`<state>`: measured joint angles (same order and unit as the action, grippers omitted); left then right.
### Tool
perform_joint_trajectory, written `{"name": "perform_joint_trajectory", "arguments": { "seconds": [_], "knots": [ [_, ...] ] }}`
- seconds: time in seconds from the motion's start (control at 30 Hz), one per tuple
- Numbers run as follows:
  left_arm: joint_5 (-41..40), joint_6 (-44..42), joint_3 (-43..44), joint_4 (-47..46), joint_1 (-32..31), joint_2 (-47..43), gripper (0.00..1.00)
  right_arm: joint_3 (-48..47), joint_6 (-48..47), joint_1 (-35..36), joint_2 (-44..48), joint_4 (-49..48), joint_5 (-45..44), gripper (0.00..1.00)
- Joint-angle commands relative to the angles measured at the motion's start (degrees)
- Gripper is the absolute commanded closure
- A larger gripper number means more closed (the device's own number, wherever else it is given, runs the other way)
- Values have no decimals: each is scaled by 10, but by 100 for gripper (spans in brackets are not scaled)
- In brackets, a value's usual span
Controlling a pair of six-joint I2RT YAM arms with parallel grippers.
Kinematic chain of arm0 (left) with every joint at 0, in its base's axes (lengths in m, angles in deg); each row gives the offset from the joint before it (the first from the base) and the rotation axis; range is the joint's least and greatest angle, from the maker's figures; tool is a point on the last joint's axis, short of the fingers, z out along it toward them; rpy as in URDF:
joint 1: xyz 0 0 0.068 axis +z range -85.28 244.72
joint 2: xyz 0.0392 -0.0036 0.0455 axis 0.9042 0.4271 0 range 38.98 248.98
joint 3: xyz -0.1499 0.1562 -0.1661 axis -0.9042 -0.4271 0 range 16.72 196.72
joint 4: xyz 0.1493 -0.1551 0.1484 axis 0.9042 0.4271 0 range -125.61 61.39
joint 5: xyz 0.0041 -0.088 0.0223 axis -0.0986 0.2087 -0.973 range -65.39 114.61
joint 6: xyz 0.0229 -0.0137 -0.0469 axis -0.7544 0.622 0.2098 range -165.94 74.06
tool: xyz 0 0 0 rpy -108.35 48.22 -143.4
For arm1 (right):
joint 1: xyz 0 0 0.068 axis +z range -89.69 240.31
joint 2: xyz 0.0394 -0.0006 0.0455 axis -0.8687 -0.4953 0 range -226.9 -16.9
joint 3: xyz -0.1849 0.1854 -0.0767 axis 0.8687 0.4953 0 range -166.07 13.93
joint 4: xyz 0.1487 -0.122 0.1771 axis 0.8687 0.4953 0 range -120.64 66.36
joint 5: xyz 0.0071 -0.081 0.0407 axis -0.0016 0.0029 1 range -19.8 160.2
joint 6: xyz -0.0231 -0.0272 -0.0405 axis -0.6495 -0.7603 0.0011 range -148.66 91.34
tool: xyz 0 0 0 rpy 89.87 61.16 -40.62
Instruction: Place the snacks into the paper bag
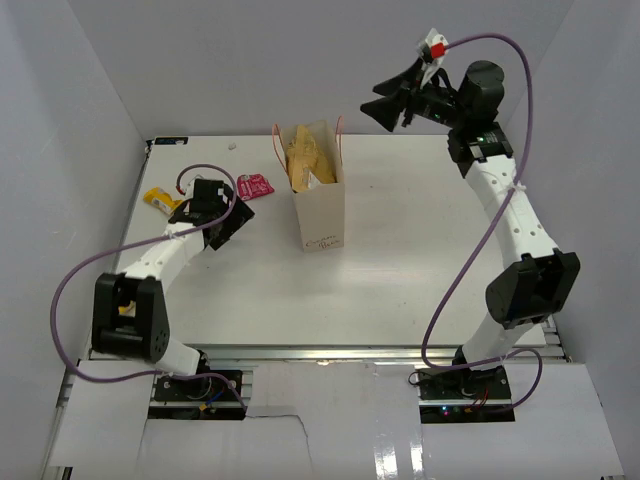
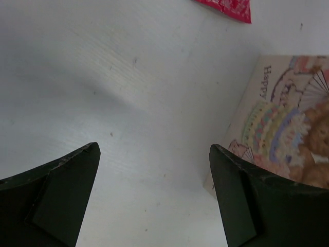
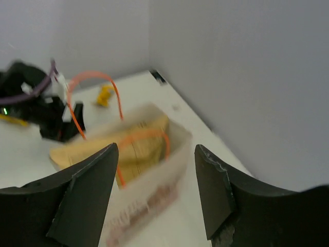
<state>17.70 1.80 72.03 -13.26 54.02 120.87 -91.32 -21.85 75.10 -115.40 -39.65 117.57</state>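
The cream paper bag (image 1: 320,208) stands upright mid-table with red-orange cord handles. The brown-gold pouch (image 1: 305,155) sticks out of its open top; it also shows in the right wrist view (image 3: 115,146) inside the bag (image 3: 149,198). A red wrapper (image 1: 256,185) lies left of the bag, its edge in the left wrist view (image 2: 229,6). A yellow wrapper (image 1: 160,200) lies at far left. My left gripper (image 1: 232,222) is open and empty, low over the table left of the bag (image 2: 288,128). My right gripper (image 1: 392,100) is open and empty, raised right of the bag.
White walls close the table on the left, back and right. A metal rail (image 1: 330,352) runs along the table's near edge. Purple cables hang from both arms.
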Motion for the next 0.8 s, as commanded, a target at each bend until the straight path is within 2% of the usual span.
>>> {"name": "perform_joint_trajectory", "arguments": {
  "seconds": [0.0,0.1,0.27,0.33,0.47,0.6,0.77],
  "knots": [
    [107,-14,61,-48,53,77,2,109,-214,-44,41,222,-4,33],
    [146,-16,157,-58,76,216,4,232,-316,-70,100,307,-44,30],
    [134,-56,344,-31,81,344,5,382,-367,-83,168,325,-55,30],
    [132,-76,385,-21,81,376,5,423,-372,-83,187,331,-51,30],
    [102,-93,492,18,80,455,6,450,-375,-85,189,352,-44,30],
    [81,-125,580,69,73,518,12,450,-374,-87,181,352,-40,30],
    [24,-169,651,130,50,574,18,431,-369,-88,169,349,-35,30]
  ]
}}
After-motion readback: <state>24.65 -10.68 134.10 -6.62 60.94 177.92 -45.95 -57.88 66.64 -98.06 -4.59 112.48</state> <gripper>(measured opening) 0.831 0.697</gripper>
